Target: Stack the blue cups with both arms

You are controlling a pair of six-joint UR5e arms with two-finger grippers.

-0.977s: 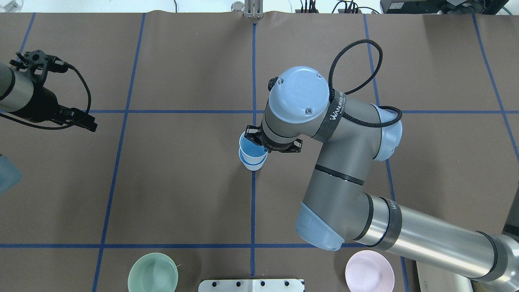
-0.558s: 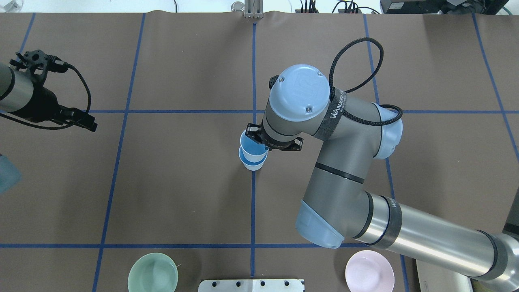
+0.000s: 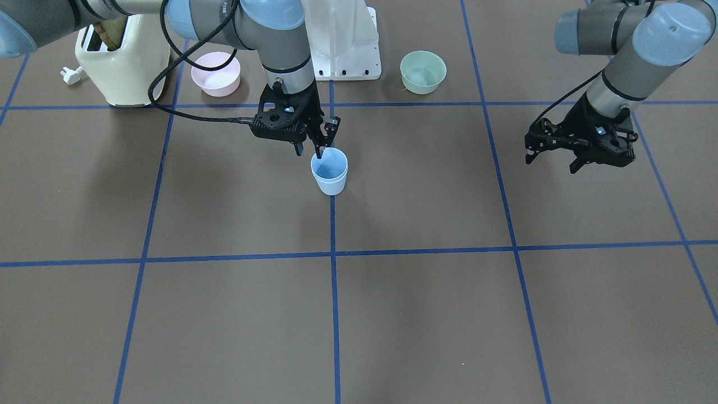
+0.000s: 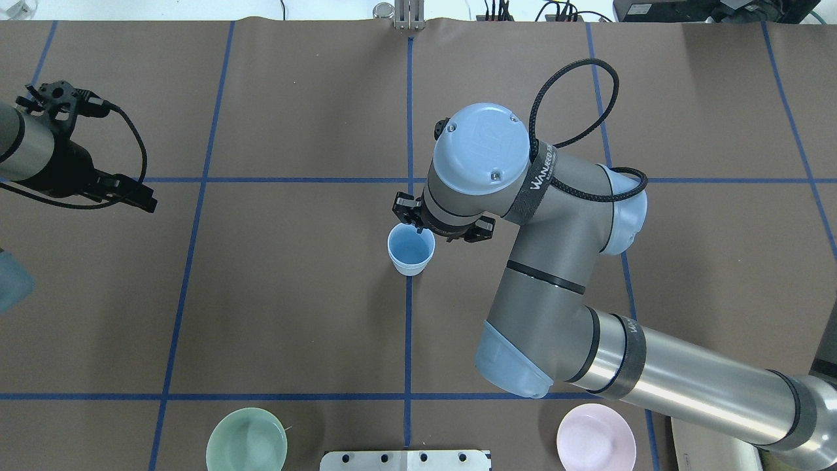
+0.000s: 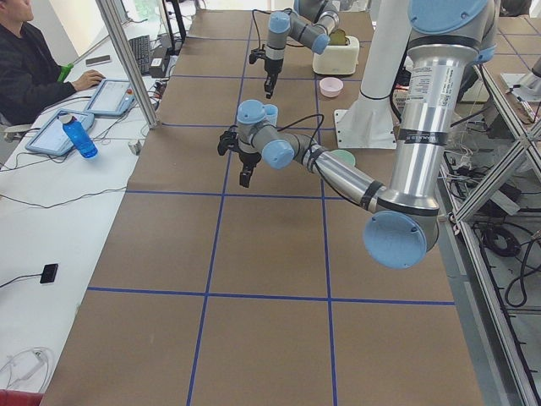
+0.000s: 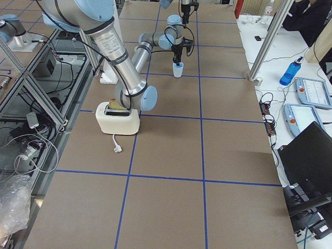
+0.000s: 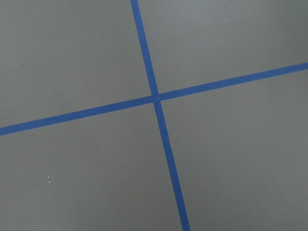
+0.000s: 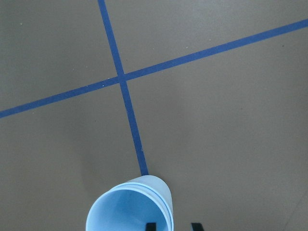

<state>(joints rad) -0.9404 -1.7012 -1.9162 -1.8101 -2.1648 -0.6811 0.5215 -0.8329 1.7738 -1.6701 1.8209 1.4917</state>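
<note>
The two pale-blue cups [image 3: 330, 174] stand nested as one stack on the centre blue tape line, also in the overhead view [image 4: 410, 252]. The right wrist view shows both rims together [image 8: 130, 211]. My right gripper [image 3: 309, 151] hovers just above the stack's rim on the robot's side. It is open and holds nothing, and its fingertips straddle the rim [image 8: 173, 226]. In the overhead view it [image 4: 418, 227] is mostly hidden under the wrist. My left gripper [image 3: 551, 164] is open and empty, far off to the side [image 4: 134, 196]. Its wrist view shows only bare table.
A green bowl [image 4: 246, 439] and a pink bowl [image 4: 596, 437] sit near the robot's base [image 3: 342, 39]. A cream toaster [image 3: 122, 62] with a loose plug [image 3: 70, 76] stands by the pink bowl. Blue tape lines [image 7: 155, 98] grid the brown table.
The upper cup, held tilted over the lower one, has dropped fully into it. My right gripper has let go. The left arm has not moved.
</note>
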